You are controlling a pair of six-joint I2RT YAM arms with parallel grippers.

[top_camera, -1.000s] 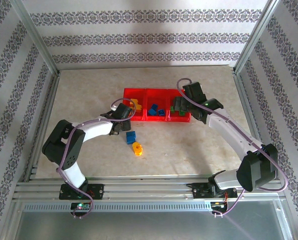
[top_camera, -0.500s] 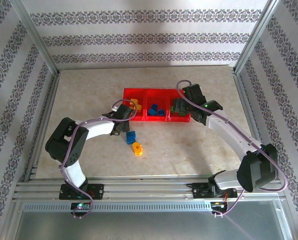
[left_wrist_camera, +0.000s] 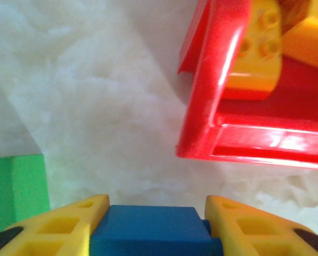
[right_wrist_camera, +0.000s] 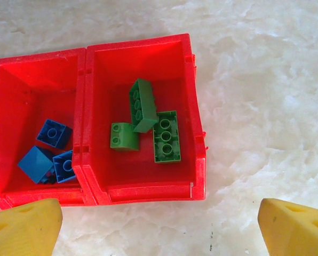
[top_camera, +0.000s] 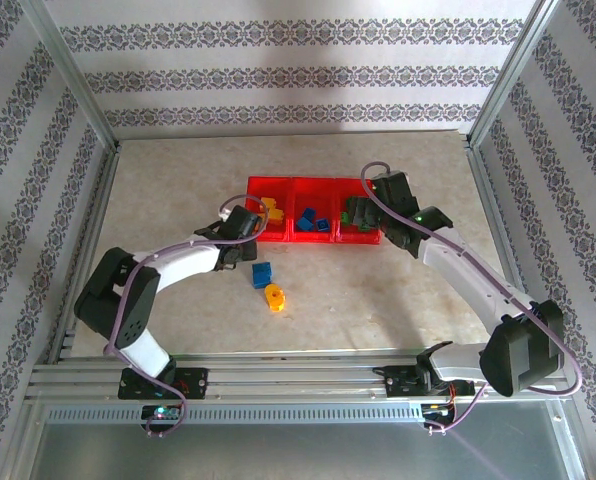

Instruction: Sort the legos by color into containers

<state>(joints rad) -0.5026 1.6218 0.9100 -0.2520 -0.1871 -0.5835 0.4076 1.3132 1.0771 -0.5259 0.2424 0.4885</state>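
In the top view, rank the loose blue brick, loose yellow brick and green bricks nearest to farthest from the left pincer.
1. The loose blue brick: on the table beside the left pincer.
2. The loose yellow brick: just past the blue.
3. The green bricks: tray's right compartment.

Top view: bright, even, diffuse light from overhead. The arms (top_camera: 188, 262) throw only faint, soft shadows on the table (top_camera: 378, 290), and the wallpaper (top_camera: 298, 20) washes out toward 12 o'clock.

Left wrist view: very close and soft throughout. The blue brick (left_wrist_camera: 148, 232) and the left gripper's fingers (left_wrist_camera: 57, 234) at 6 o'clock are blurred, as is the green brick (left_wrist_camera: 15, 186) at 8 o'clock. White glare streaks the red tray (left_wrist_camera: 199, 106) at 2 o'clock.

Right wrist view: the centre is sharp, the right gripper's fingertips (right_wrist_camera: 23, 226) are blurred at 7 and 5 o'clock, and the table looks bleached at 2 o'clock.
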